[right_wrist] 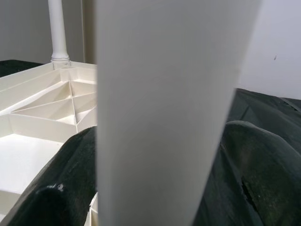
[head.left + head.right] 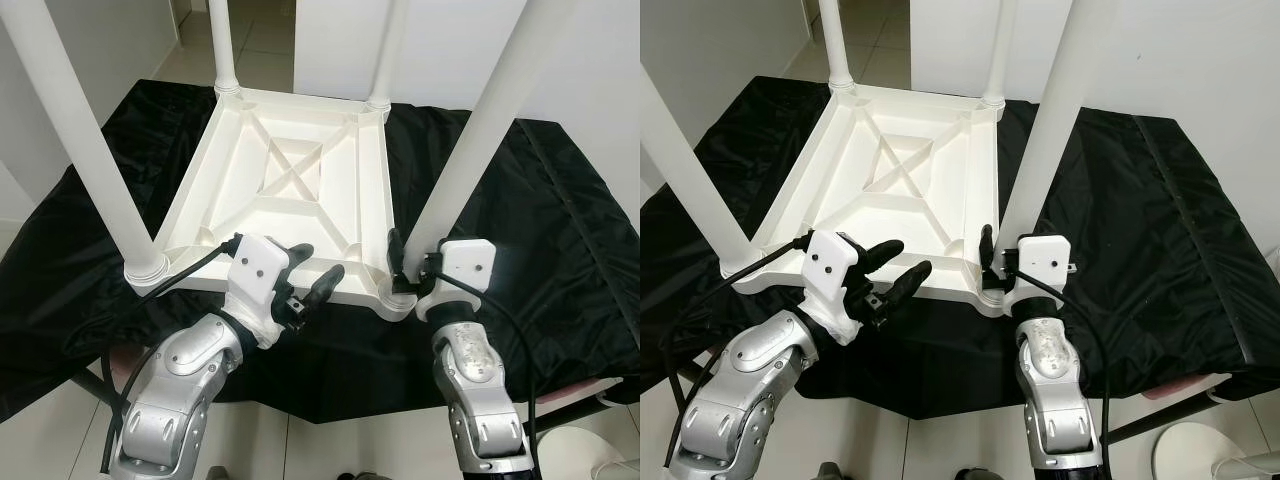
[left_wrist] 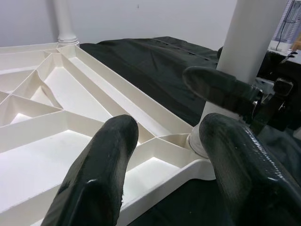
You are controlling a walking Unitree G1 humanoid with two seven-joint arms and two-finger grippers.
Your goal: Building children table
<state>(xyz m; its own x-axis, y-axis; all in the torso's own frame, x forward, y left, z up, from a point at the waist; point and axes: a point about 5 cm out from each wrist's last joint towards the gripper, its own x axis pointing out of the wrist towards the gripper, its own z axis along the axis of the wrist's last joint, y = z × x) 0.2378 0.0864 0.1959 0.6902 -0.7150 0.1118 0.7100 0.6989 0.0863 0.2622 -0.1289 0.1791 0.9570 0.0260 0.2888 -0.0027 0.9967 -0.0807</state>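
A white plastic children's table (image 2: 200,195) lies upside down on a black cloth, its ribbed underside facing up. All four white legs stand upright in the corner sockets. My right gripper (image 2: 412,262) is at the base of the near-right leg (image 2: 480,130), with an open black finger on each side of it, as in the right wrist view (image 1: 155,155). My left gripper (image 2: 315,270) hovers open at the table's near edge, holding nothing; in its wrist view (image 3: 167,127) the fingers frame the near-right socket (image 3: 197,141).
The black cloth (image 2: 560,220) covers a low surface that ends just in front of my arms, with pale tiled floor below. The near-left leg (image 2: 80,140) rises beside my left arm. White walls stand behind. A white object (image 2: 610,465) sits on the floor at my right.
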